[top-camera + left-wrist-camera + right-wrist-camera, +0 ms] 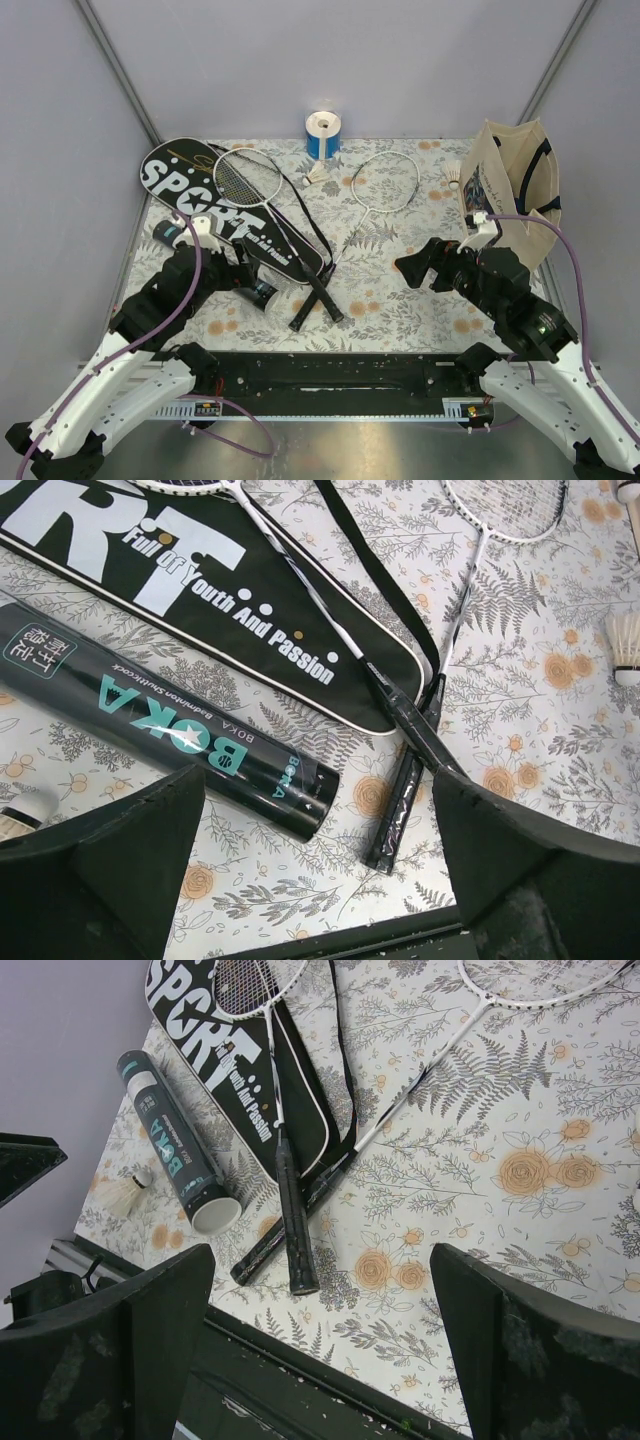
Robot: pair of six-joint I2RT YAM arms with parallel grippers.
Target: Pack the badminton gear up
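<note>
1. Cloth with a flower print covers the table (420, 310), and all the gear lies loose on it.
2. The black racket cover (190, 190) lies flat at the back left. Whether anything is inside cannot be told.
3. A cream bag (510, 175) stands upright at the back right with its mouth open. Its contents do not show.
4. The first racket (247, 178) rests its head on the cover, and the second racket (385, 182) lies mid-table. Their black handles cross near the front edge.
5. The black tube (180, 730) lies on its side just beside the cover, partly under the left arm. Its pale end points toward the crossed handles.
6. The left gripper (315, 790) hangs over that end and the right gripper (322, 1260) over bare cloth. Both have their fingers spread wide and hold nothing.
7. A blue-and-white roll (323, 135) stands at the back edge.
8. A shuttlecock (318, 177) lies between the racket heads, a second shuttlecock (453, 177) sits by the bag, and a third shuttlecock (125, 1192) lies beside the tube.
</note>
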